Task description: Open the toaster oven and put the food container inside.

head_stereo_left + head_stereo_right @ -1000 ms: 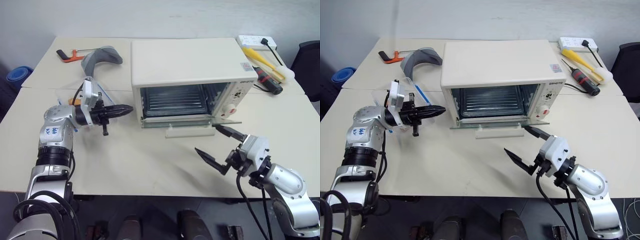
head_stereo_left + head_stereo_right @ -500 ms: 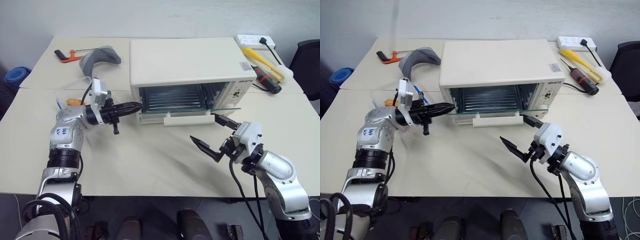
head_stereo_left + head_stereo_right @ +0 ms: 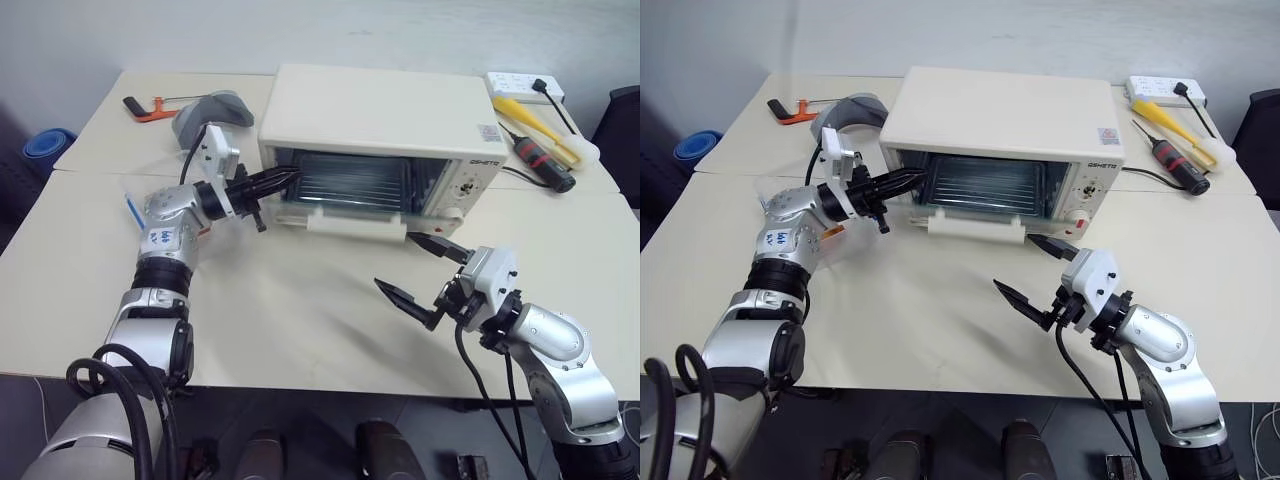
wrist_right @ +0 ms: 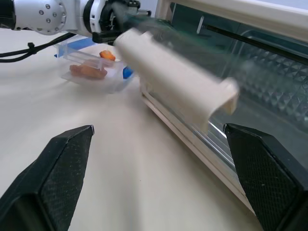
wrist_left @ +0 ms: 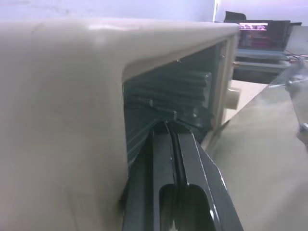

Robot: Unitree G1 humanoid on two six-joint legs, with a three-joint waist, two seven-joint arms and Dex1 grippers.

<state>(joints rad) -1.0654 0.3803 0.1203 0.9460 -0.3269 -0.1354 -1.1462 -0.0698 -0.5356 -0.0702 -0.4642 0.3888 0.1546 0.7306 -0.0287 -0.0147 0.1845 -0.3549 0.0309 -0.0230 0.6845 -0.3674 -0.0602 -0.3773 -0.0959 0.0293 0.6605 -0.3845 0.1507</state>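
Note:
The cream-white toaster oven (image 3: 380,110) stands at the middle back of the table. Its glass door is tilted about halfway up, and its white bar handle (image 3: 355,222) is blurred in the right wrist view. My left gripper (image 3: 288,178) is shut and empty, its tips poked into the top left corner of the oven's opening, between frame and door. In front of the oven hangs my right gripper (image 3: 396,262), wide open with nothing in it. The food container (image 4: 91,72), clear with a blue clip and orange pieces, lies on the table left of the oven, partly behind my left arm.
An orange hacksaw (image 3: 150,105) and a grey curved object (image 3: 205,108) lie at the back left. A power strip (image 3: 525,85), a yellow tool (image 3: 530,115) and a red-black screwdriver (image 3: 545,165) lie at the back right. Bare table stretches in front of the oven.
The oven door has swung up further, to about halfway. My left gripper has moved right and forward to the oven's opening. The right gripper has moved a little left and toward the oven; the camera shifted.

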